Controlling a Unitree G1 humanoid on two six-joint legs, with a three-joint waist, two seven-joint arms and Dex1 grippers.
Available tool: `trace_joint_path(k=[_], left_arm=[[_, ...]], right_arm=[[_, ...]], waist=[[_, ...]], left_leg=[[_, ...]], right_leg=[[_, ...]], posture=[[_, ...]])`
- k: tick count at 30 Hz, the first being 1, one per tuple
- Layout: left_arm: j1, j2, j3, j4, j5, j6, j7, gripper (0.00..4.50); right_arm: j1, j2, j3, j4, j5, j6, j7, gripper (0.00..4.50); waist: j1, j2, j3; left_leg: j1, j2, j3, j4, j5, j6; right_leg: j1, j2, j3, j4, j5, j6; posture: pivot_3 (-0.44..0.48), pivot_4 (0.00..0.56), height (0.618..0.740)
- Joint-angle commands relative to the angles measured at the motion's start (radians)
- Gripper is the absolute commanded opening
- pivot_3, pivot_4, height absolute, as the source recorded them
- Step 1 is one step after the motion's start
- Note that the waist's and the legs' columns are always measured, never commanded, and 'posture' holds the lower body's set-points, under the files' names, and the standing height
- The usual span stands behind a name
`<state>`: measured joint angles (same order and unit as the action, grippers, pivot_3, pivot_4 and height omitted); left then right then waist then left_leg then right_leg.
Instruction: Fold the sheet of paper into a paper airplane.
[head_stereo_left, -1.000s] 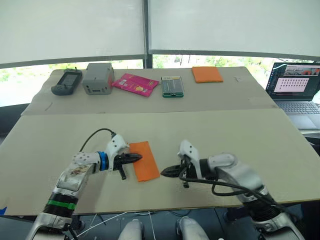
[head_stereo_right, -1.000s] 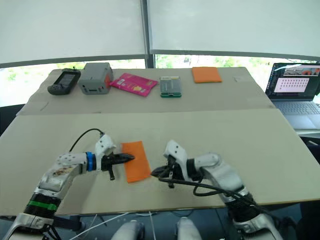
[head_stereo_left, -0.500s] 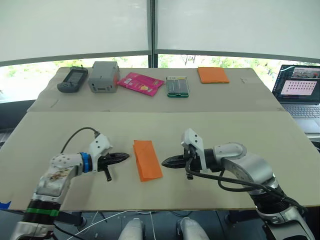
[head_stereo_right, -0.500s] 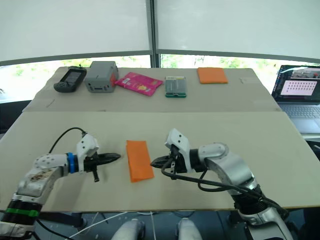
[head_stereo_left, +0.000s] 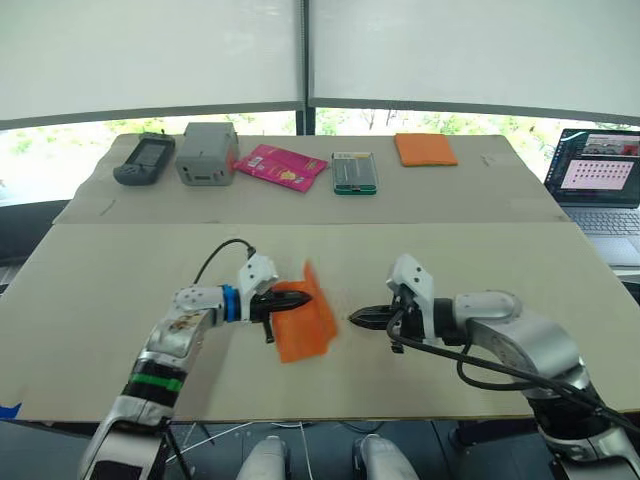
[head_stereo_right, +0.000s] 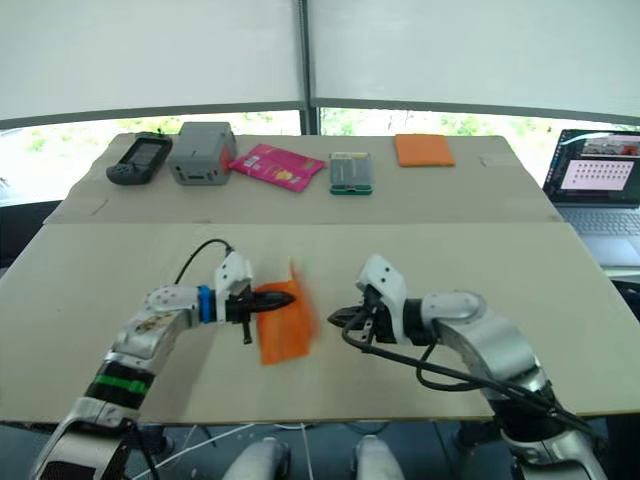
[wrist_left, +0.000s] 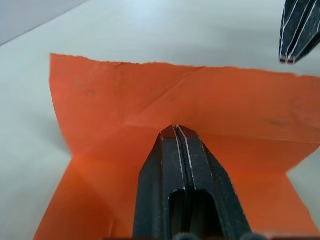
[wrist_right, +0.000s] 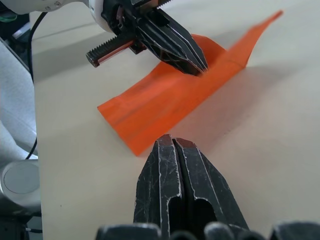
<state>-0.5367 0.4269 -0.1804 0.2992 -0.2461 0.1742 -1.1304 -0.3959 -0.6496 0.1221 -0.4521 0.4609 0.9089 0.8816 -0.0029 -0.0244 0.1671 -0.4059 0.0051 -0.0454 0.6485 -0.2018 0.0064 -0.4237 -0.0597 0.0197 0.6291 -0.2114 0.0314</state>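
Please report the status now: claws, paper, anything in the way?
Left claw shut, pushing open the paper's flap. Right claw shut, beside it, apart. One paper edge lifted. Nothing between.

I can read no text, label, brand or number anywhere around me. The laptop (head_stereo_left: 600, 190) off to my right shows a pink screen with rows of small marks, too small to make out. The pink packet (head_stereo_left: 276, 166) and the green-edged box (head_stereo_left: 354, 172) at the far side of the table (head_stereo_left: 500, 260) carry printing I cannot make out either.
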Motion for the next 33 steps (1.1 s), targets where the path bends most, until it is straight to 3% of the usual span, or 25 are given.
trace_joint_path(k=[1,7,13,20,23,27,33], left_arm=[[-0.059,-0.033,-0.044,0.086,0.060,-0.054,0.002,0.00],[-0.117,-0.049,-0.084,0.229,0.131,-0.124,-0.026,0.00],[-0.117,-0.030,-0.085,0.271,0.154,-0.152,-0.054,0.00],[-0.021,0.006,0.045,0.013,-0.013,0.004,-0.057,0.00],[0.056,0.045,0.045,-0.113,-0.012,0.025,-0.049,0.00],[0.165,0.068,0.054,-0.246,-0.013,0.090,0.017,0.00],[0.194,0.041,0.031,-0.282,0.035,0.148,0.140,0.00]], right_arm=[[-0.006,-0.039,-0.105,-0.082,0.050,0.046,-0.036,0.02],[-0.039,-0.086,-0.155,-0.122,0.072,0.080,-0.084,0.02],[-0.081,-0.034,-0.094,-0.089,0.071,0.078,-0.138,0.02],[-0.167,0.124,-0.035,0.134,-0.044,0.051,-0.315,0.02],[-0.197,0.192,-0.067,0.214,-0.039,0.065,-0.360,0.02],[-0.231,0.232,-0.050,0.294,-0.018,0.063,-0.326,1.15],[-0.292,0.258,0.039,0.476,-0.088,-0.005,-0.275,3.24]], waist=[[0.001,0.000,0.000],[-0.009,0.000,0.000],[-0.011,0.000,0.000],[-0.015,0.000,0.000],[-0.011,0.000,0.000],[-0.012,0.000,0.000],[-0.010,0.000,0.000]], left_leg=[[0.000,0.000,0.000,0.000,0.000,0.000],[0.000,0.000,0.000,0.000,0.000,0.000],[0.000,0.000,0.000,0.000,0.000,0.000],[0.000,0.001,0.000,0.000,0.000,0.000],[0.000,0.001,-0.001,0.000,0.000,0.000],[0.001,0.000,0.000,-0.001,0.000,0.000],[0.002,0.001,0.000,0.000,0.000,0.000]], right_leg=[[0.000,0.000,0.000,0.000,0.000,0.000],[0.000,0.000,0.000,0.000,0.000,0.000],[0.000,0.001,0.000,0.000,0.000,0.000],[-0.001,0.001,0.001,0.001,0.000,0.000],[-0.001,0.001,0.000,0.001,0.004,-0.006],[0.000,0.000,0.002,0.001,0.004,-0.007],[0.000,0.001,0.000,0.001,0.003,-0.004]], posture=[[0.000,0.150,0.740],[0.000,0.150,0.740],[0.000,0.150,0.740],[0.000,0.150,0.740],[0.000,0.150,0.740],[0.000,0.150,0.740],[0.000,0.150,0.740]])
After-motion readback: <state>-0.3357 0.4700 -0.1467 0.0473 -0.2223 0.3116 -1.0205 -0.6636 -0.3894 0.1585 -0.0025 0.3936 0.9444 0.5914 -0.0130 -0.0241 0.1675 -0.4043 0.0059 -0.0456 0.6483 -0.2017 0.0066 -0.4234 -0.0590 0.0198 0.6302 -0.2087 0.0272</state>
